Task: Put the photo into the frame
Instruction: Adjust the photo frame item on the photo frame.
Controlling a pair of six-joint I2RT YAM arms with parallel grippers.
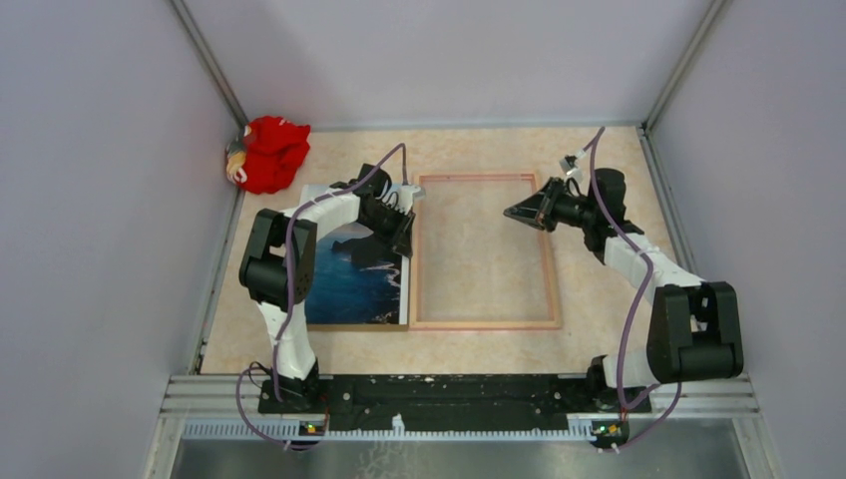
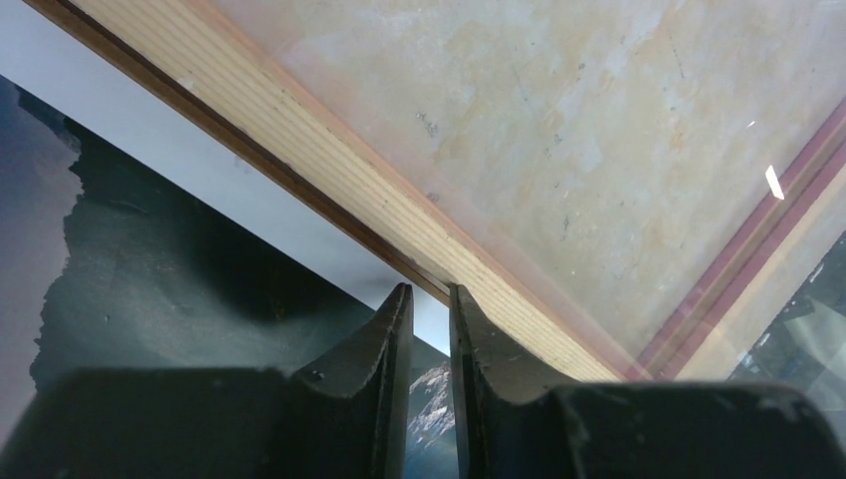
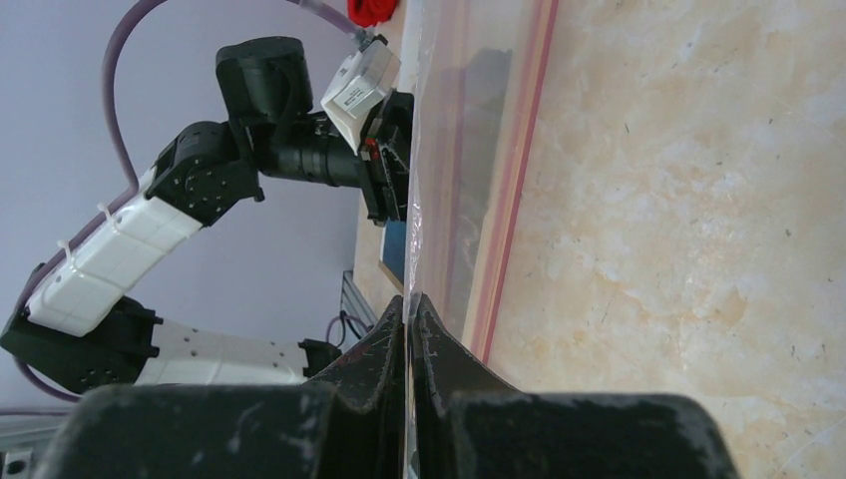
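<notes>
Top external view: a thin-rimmed rectangular frame (image 1: 415,269) of pale peach wood is laid flat at the middle of the beige marbled tabletop (image 1: 599,299), with its long axis run from the near edge toward the far wall. A rectangular photo (image 1: 354,279) printed with blue water and dark mountains is laid face up just left of it. Its long axis is parallel to the frame's, and its white-bordered right edge is set along the frame's left rail. Its far end is covered by the left arm. The left gripper (image 2: 431,294) is pointed down at that white border just beside the rail, its fingers held a narrow gap apart with nothing seen between them. The right gripper (image 3: 409,304) is clamped on the edge of a thin clear sheet (image 3: 427,180) over the far part of the frame's opening; the sheet's tilt cannot be told. A crumpled red fabric item (image 1: 271,152) is lodged in the far left corner. The table is enclosed by plain pale lilac walls (image 1: 90,200).
</notes>
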